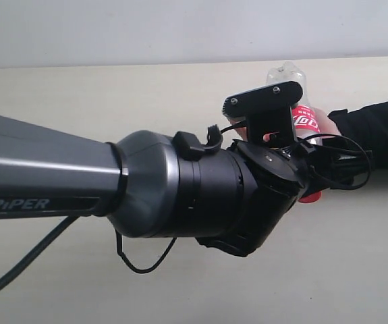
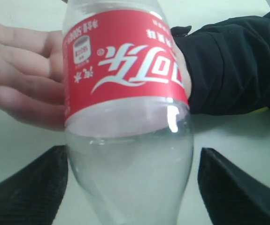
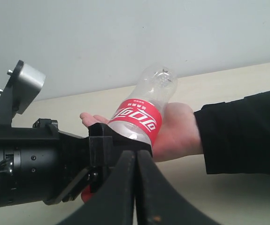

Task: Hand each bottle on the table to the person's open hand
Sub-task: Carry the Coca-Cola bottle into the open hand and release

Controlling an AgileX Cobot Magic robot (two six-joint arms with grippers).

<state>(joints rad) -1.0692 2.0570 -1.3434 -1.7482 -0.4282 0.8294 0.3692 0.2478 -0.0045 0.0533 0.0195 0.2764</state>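
Note:
A clear bottle (image 2: 125, 70) with a red label and red cap lies across the person's open hand (image 2: 22, 89), which is palm up at the end of a black sleeve (image 2: 233, 65). My left gripper (image 2: 133, 154) stands open around the bottle's clear shoulder. One finger sits right at the plastic and the other is a small gap away. The exterior view shows the bottle (image 1: 306, 120) half hidden behind the left wrist. In the right wrist view, the bottle (image 3: 142, 115) rests on the hand (image 3: 179, 129). My right gripper (image 3: 135, 154) is shut on nothing, short of the hand.
The bulky left arm (image 1: 146, 182) spans the pale beige table (image 1: 113, 94) from the left and blocks much of the exterior view. A black cable (image 1: 140, 266) loops under it. A plain grey wall (image 3: 125, 42) stands behind the table.

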